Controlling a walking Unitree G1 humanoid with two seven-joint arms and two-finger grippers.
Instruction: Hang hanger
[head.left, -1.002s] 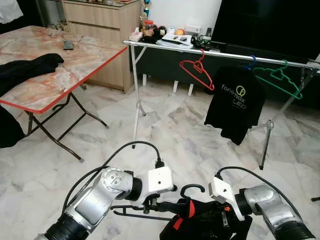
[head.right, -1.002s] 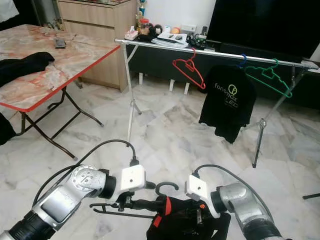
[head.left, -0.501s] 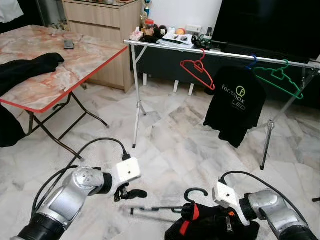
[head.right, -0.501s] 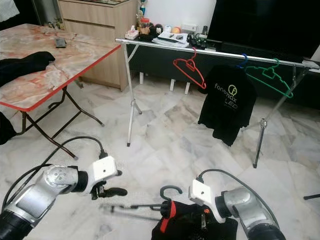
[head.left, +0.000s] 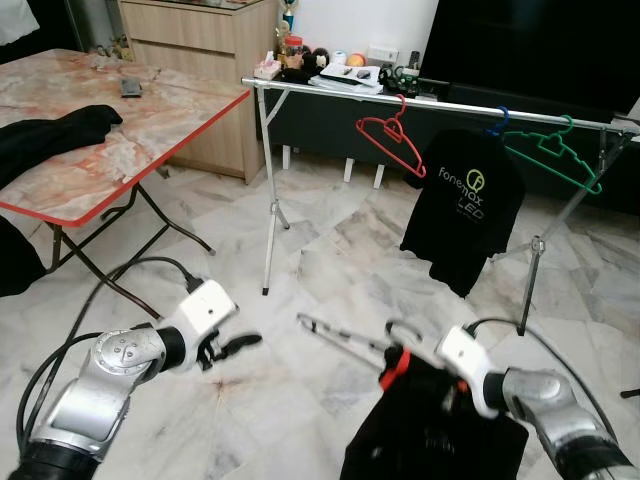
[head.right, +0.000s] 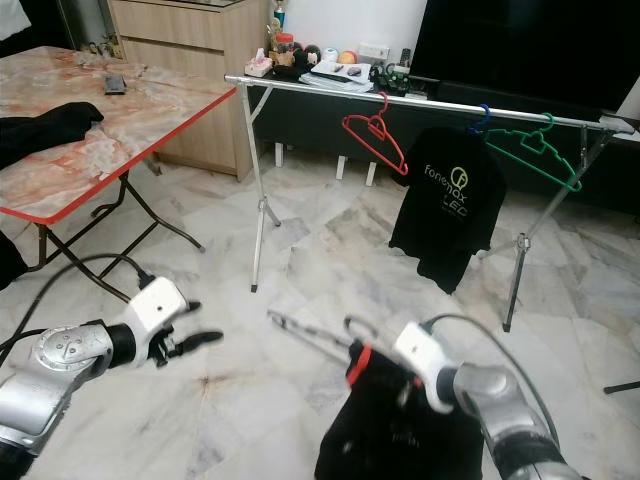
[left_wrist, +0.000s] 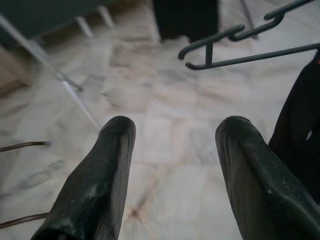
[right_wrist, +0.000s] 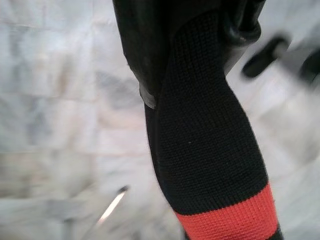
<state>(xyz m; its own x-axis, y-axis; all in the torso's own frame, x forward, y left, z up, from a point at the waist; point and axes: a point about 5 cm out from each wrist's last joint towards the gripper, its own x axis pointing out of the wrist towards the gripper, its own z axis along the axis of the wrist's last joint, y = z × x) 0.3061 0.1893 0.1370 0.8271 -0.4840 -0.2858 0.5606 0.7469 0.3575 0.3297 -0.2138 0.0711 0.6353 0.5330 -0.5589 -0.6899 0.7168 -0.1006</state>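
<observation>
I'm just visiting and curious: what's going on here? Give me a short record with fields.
Place: room with marble floor
Rail: clothes rack ahead, carrying a red hanger, a black T-shirt and a green hanger
Right gripper: shut on a black garment with a dark hanger in it
Left gripper: open, holding nothing
Side: folding table on the left

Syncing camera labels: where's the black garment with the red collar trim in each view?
Left eye view: black garment low, right of centre.
Right eye view: low, centre.
Left wrist view: dark cloth under the hanger bar.
Right wrist view: its ribbed collar, close up.
Shared landmark: the marble floor.
</observation>
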